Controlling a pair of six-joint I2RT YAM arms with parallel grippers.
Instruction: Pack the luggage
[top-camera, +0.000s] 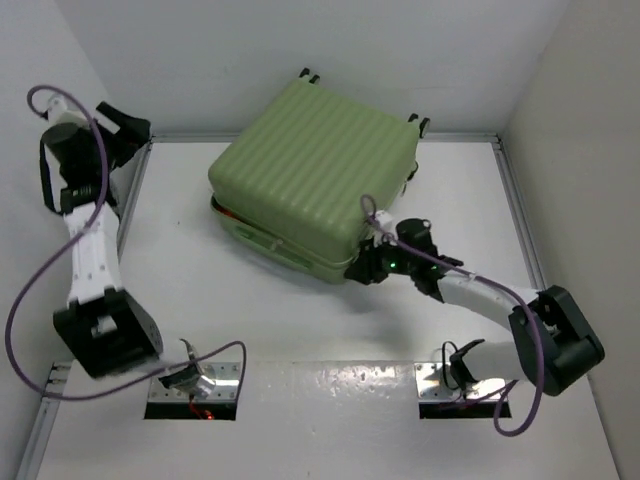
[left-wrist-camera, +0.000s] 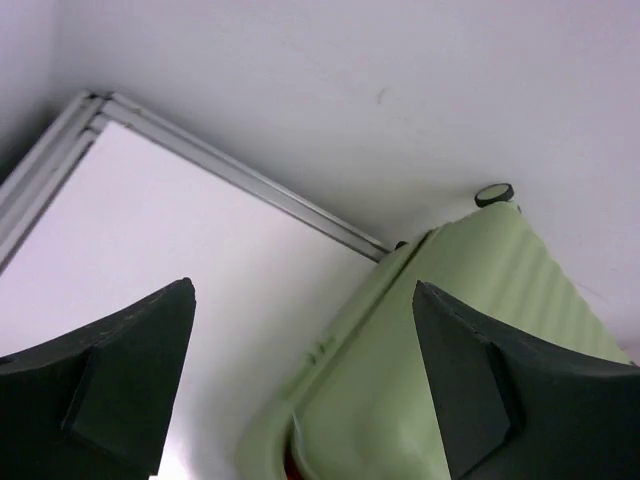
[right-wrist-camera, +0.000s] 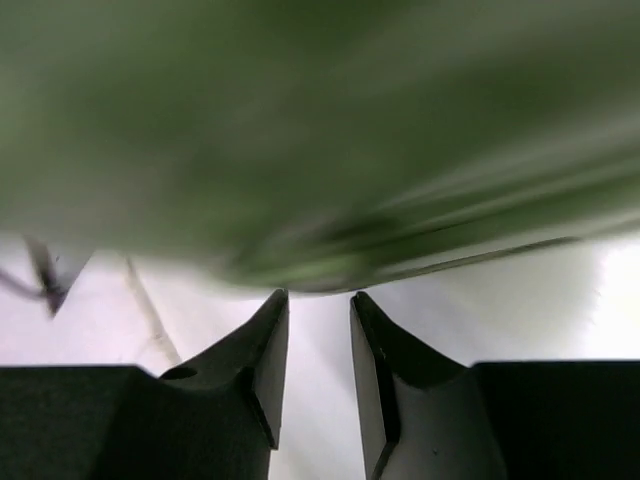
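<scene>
Now: luggage (top-camera: 315, 175) lies flat on the bench (top-camera: 200, 290), lid down, with a red-showing gap along its near-left edge. Right claw (right-wrist-camera: 315, 300), narrow and empty, sits at the luggage's near-right corner, shell just ahead. Left claw (left-wrist-camera: 302, 300), wide, hangs well off the luggage's far-left side. Right arm is nearer.

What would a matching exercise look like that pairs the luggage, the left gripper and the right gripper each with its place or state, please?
1. luggage
2. left gripper
3. right gripper

A. fingers wide apart, at the far left
B. fingers a narrow gap apart, by the luggage's near right corner
C. light green, lying flat, lid down

Pairs: 1-C, 2-A, 3-B.
</scene>
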